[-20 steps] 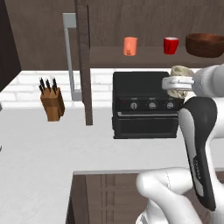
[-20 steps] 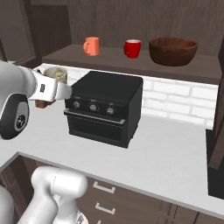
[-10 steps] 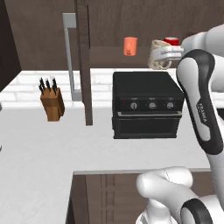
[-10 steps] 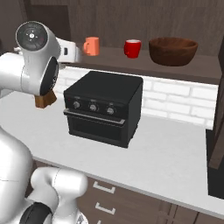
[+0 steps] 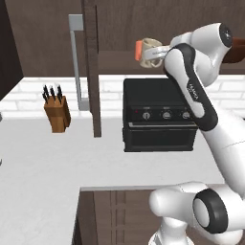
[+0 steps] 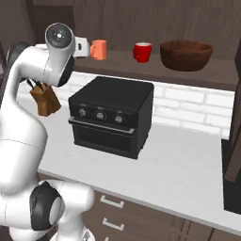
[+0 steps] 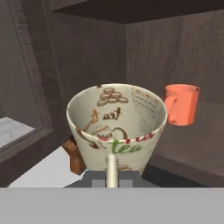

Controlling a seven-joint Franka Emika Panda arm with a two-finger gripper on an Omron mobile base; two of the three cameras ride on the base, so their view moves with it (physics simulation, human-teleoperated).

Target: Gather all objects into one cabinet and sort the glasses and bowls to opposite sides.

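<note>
Hand view puts my gripper [image 7: 112, 181] at the bottom edge, clamped on the handle of the cream mug [image 7: 117, 127], which opens toward the camera so I read "tea" printed inside it. Just beyond the mug's right side stands the orange cup [image 7: 183, 104] on the cabinet shelf [image 7: 192, 148], apart from the mug.

The left base view shows what that close view cannot: the mug [image 5: 152, 51] is held up at shelf height above the black oven [image 5: 160, 115], just beside the orange cup [image 5: 139, 50], with the cabinet door [image 5: 92, 67] and its grey bar handle [image 5: 76, 62] to the left. A knife block [image 5: 57, 113] sits on the table [image 5: 43, 162].

The right base view adds the rest of the shelf: after the mug [image 6: 81, 47] and orange cup [image 6: 99, 49] come the red cup [image 6: 142, 52] and the wooden bowl [image 6: 186, 54], well apart along it.

I count three drinking vessels and one bowl.
</note>
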